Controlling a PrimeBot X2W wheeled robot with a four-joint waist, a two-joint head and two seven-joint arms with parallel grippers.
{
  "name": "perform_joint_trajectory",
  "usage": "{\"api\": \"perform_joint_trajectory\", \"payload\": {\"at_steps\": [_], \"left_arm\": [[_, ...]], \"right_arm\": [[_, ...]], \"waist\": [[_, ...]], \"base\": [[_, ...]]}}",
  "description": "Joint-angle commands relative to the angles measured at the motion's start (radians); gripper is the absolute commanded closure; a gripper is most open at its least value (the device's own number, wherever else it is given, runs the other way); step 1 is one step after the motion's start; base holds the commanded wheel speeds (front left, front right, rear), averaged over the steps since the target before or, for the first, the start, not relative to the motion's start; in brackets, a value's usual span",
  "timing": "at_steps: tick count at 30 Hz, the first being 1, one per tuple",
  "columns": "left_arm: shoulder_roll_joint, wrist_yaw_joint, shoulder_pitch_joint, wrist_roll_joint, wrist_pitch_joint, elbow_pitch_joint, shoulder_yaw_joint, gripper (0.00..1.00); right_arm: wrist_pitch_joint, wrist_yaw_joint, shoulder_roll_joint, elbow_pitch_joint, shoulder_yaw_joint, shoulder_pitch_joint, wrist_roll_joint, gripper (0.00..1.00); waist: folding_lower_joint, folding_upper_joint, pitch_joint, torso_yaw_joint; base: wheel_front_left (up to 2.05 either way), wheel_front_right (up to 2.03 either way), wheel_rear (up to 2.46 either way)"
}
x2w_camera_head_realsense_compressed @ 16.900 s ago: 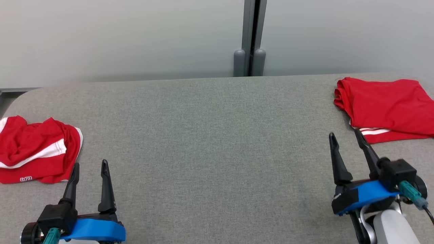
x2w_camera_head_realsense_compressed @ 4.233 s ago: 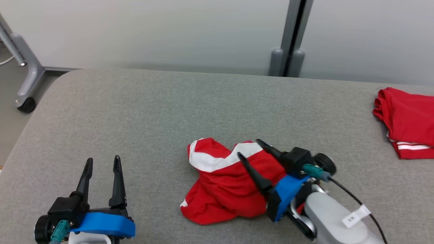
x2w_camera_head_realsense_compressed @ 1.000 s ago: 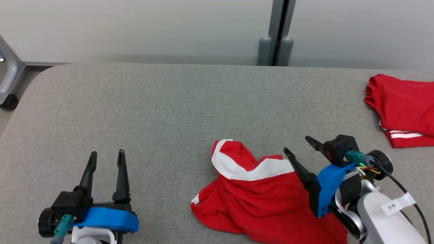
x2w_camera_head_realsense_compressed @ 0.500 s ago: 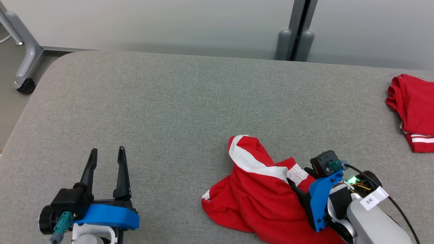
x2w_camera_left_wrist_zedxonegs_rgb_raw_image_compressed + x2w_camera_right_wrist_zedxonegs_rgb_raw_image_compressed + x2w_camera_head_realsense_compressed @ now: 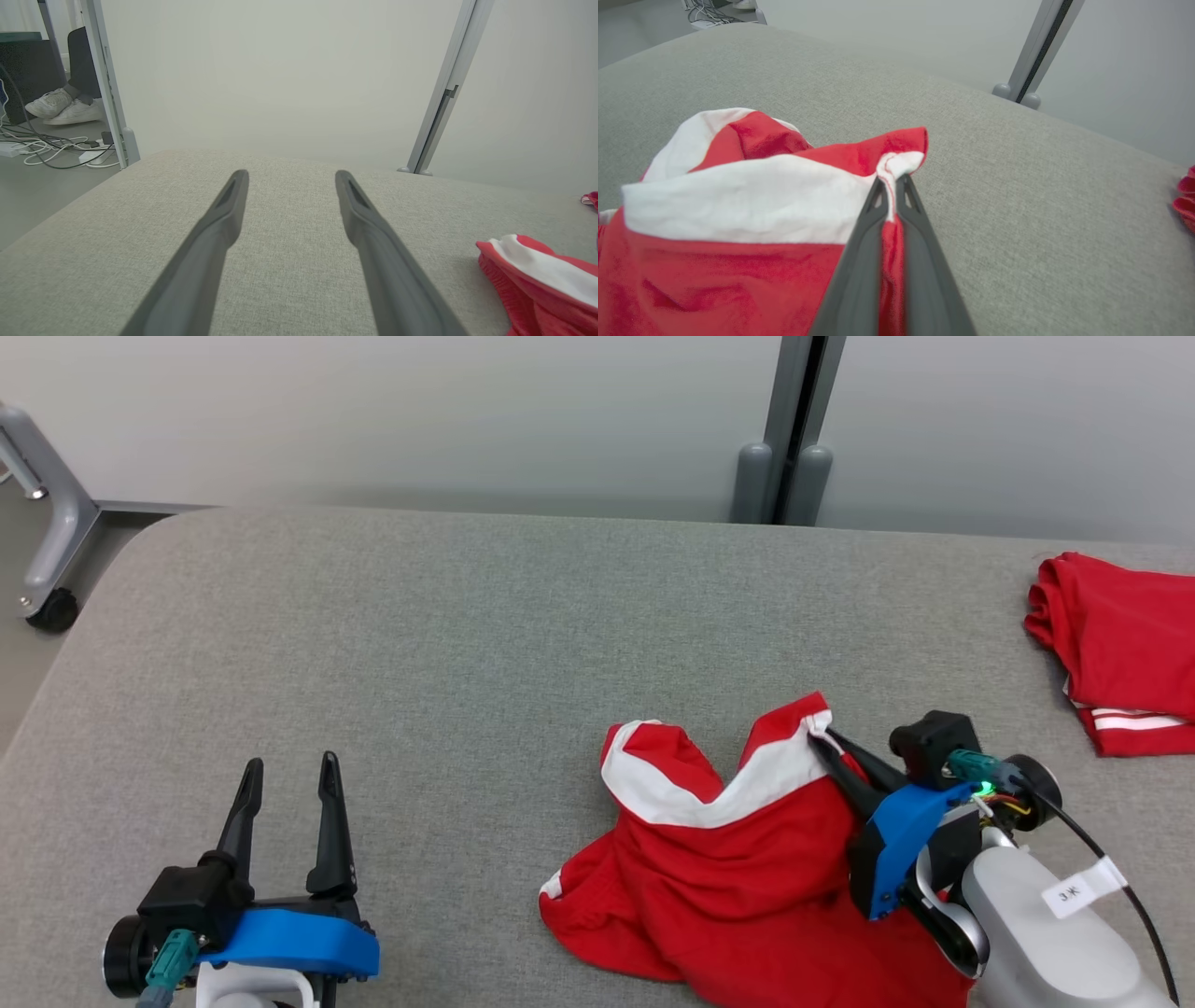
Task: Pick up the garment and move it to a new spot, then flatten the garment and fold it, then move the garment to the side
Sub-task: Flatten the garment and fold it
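The garment (image 5: 747, 887), a crumpled red-and-white heap, lies on the table's (image 5: 467, 644) near side; the right claw (image 5: 826, 742) pinches 1 white-trimmed corner (image 5: 901, 163), the left claw (image 5: 285, 767) spread empty. So thin a bite could slip under a tug.

Before us: crumpled red-and-white garment (image 5: 728, 887) on grey fabric tabletop (image 5: 448, 644), our right pincer (image 5: 826, 739) at its far corner; folded red garment (image 5: 1120, 625) behind, far right.
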Motion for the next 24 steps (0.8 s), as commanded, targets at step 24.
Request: {"api": "perform_joint_trajectory", "payload": {"at_steps": [24], "left_arm": [[-0.002,-0.002,-0.027,-0.004,-0.004,-0.014,-0.030,0.00]], "right_arm": [[-0.029,0.000,-0.010,-0.105,-0.189,-0.169,-0.069,1.00]], "waist": [[-0.0001,0.0000,0.047,0.016]], "base": [[0.00,0.00,0.00]]}}
